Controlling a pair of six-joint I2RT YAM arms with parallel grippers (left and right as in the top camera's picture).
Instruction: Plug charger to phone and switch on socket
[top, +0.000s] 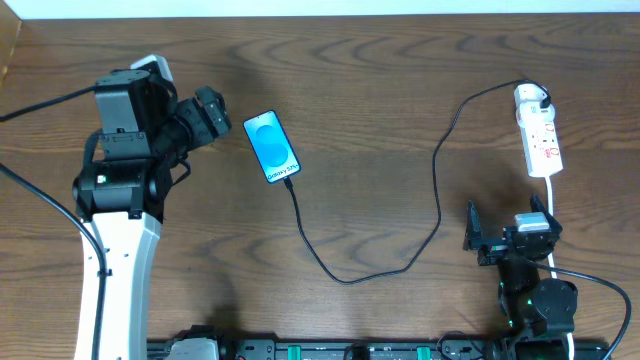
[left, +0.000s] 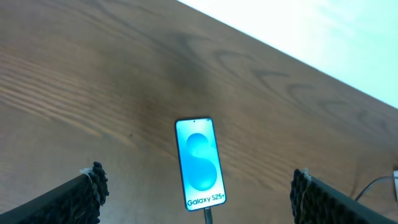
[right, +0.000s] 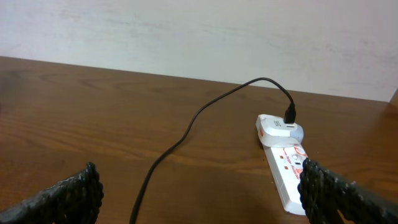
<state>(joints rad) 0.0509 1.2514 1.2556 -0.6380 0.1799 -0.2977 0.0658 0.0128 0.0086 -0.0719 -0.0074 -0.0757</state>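
Note:
The phone (top: 272, 146) lies on the wooden table with its cyan screen lit and "Galaxy" text; it also shows in the left wrist view (left: 199, 164). The black charger cable (top: 345, 277) runs from the phone's bottom edge in a loop to its white plug (top: 531, 98) seated in the white socket strip (top: 543, 146). In the right wrist view the plug (right: 278, 128) sits at the strip's (right: 287, 177) far end. My left gripper (top: 213, 112) is open and empty, left of the phone (left: 198, 199). My right gripper (top: 478, 238) is open and empty (right: 199, 199), near the strip's near end.
The strip's thicker white cord (top: 553, 210) runs down toward the right arm's base. A pale wall borders the table's far edge (right: 186, 37). The left arm's black cable (top: 40, 105) trails off the left side.

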